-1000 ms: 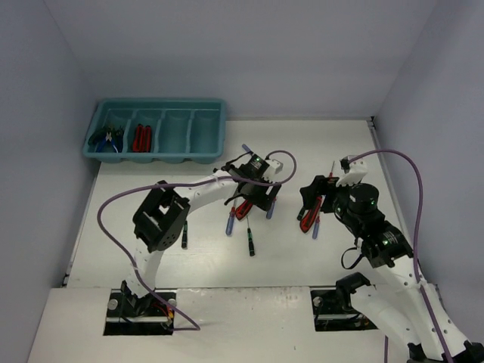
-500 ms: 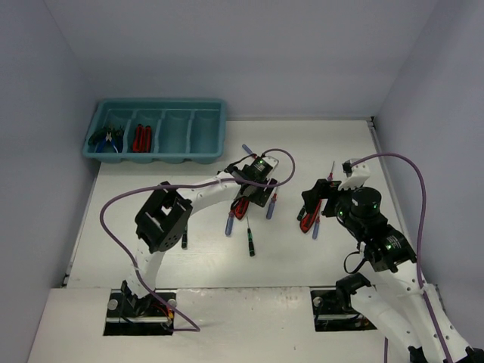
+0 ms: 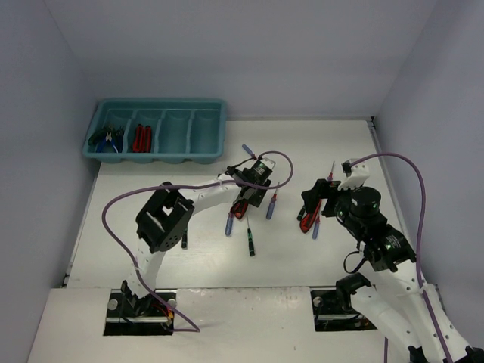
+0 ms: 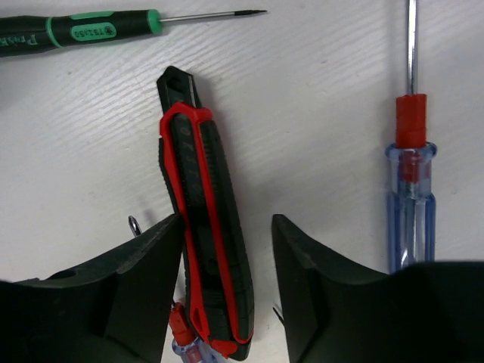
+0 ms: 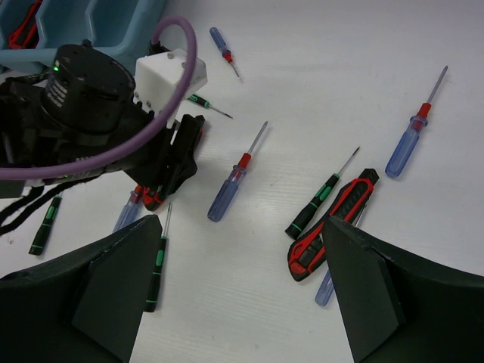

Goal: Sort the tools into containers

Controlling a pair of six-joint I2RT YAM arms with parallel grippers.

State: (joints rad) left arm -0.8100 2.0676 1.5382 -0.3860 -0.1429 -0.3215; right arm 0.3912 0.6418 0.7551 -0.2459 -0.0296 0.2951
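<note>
The red-and-black utility knife lies flat on the white table, near its middle and well apart from the teal tray at the far left corner. The left gripper stands over the knife with one finger on each side. The left finger seems to touch the handle, but a small gap shows on the other side, so the jaws are apart and the knife is not clamped yet.

Just beside the knife lie a green-handled screwdriver and a blue screwdriver with a red collar.

The right gripper hovers above the table with its fingers wide apart and nothing between them. Near it a second utility knife lies close beside a thin green screwdriver, and more blue screwdrivers are scattered around.

In the tray, the leftmost compartment holds pliers and the next one holds red knives. In the other two compartments I see no tool.

In my judgement the task is less than half done: the two knives and all the screwdrivers on the table are still to be sorted.
</note>
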